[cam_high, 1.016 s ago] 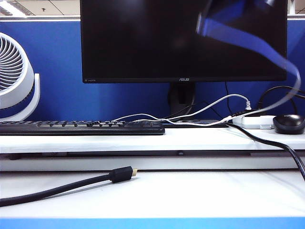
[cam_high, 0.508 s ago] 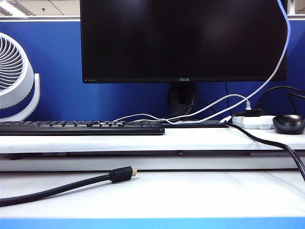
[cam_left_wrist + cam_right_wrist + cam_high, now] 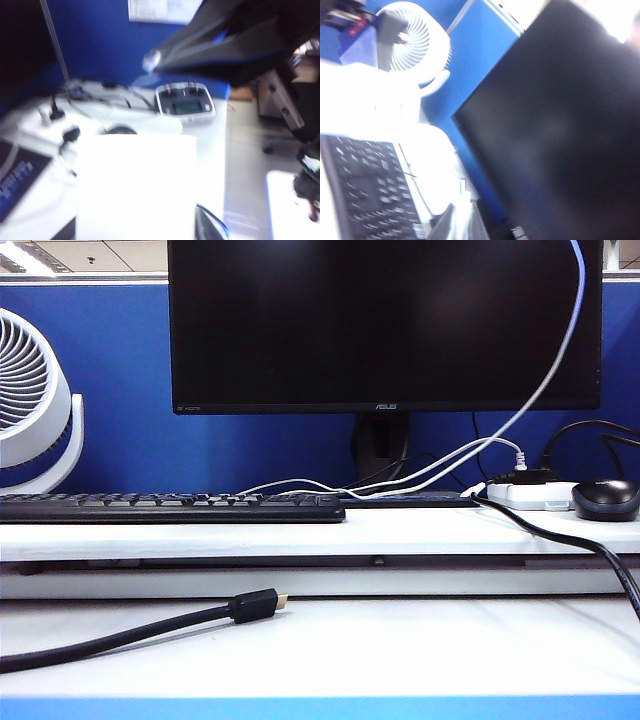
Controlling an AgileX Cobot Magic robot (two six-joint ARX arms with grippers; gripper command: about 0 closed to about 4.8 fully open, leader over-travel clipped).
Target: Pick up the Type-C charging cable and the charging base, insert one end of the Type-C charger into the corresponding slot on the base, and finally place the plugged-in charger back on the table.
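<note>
The Type-C charging cable (image 3: 581, 295) is a thin white line climbing from the raised desk board in front of the monitor and out past the exterior view's top right. Neither gripper shows in that view. In the blurred right wrist view my right gripper (image 3: 462, 225) has its fingers (image 3: 447, 226) close together on a bright white strand, which I take for the cable. In the left wrist view the charging base (image 3: 135, 170), a plain white block, fills the space between the dark fingers (image 3: 206, 226) of my left gripper (image 3: 137, 231), held above the table (image 3: 400, 640).
A black monitor (image 3: 385, 325), a keyboard (image 3: 170, 506) and a white fan (image 3: 30, 405) stand on the raised board. A power strip (image 3: 535, 495), a mouse (image 3: 606, 499) and a second white cable with ribbed collar (image 3: 520, 455) sit at right. A thick black gold-tipped cable (image 3: 255, 605) lies in front.
The blurred arm seen at the exterior view's top right a second ago has left the view. The white cable has been drawn higher and now runs steeper to the top edge.
</note>
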